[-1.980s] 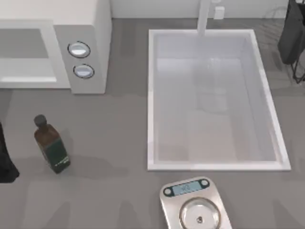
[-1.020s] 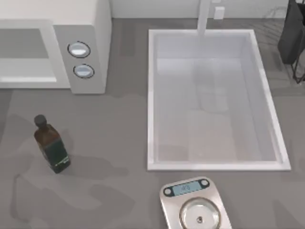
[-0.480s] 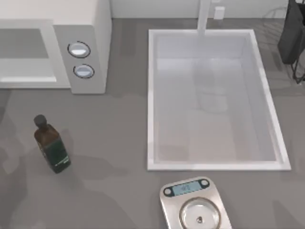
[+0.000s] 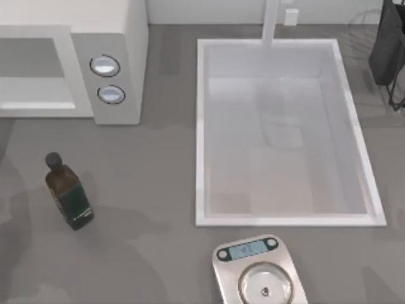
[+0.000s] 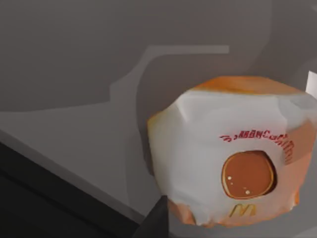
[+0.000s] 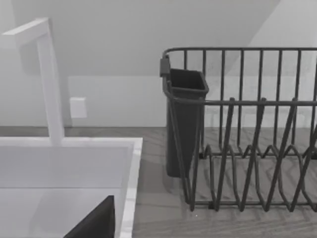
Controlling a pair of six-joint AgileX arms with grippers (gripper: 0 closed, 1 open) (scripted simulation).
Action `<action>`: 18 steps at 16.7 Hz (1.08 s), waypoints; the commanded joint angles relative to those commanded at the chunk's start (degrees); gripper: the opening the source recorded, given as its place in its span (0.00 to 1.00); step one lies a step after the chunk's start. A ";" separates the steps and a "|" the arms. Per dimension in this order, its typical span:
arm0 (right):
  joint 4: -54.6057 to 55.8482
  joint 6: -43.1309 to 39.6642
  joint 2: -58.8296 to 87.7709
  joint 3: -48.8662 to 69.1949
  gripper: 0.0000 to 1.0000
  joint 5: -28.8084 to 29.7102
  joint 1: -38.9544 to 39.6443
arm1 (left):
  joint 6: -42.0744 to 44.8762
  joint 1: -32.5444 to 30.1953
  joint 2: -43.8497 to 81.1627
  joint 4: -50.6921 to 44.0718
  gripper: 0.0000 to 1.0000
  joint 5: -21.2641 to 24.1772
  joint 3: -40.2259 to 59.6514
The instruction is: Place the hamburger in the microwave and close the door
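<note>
Paper-wrapped orange hamburger was seen close by left wrist, likely carried for big white microwave at ten o'clock; finger grip could not be told.

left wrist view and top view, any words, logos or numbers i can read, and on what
Hamburger wrapper: golden arches "M" logo below a round bun picture.
Same wrapper: a curved line of red lettering, too blurred to read.
Scale display: digits too blurred to read.
Bottle label: nothing readable.
Microwave dials: no readable marks.
</note>
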 joint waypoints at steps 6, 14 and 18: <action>0.00 0.00 0.00 0.00 1.00 0.00 0.00 | -0.48 -0.48 2.11 4.98 1.00 0.01 -2.86; 0.00 0.00 0.00 0.00 1.00 0.00 0.00 | 0.26 0.13 8.98 18.02 1.00 0.04 -9.04; 0.00 0.00 0.00 0.00 1.00 0.00 0.00 | 0.27 0.13 8.99 18.05 0.92 0.04 -9.06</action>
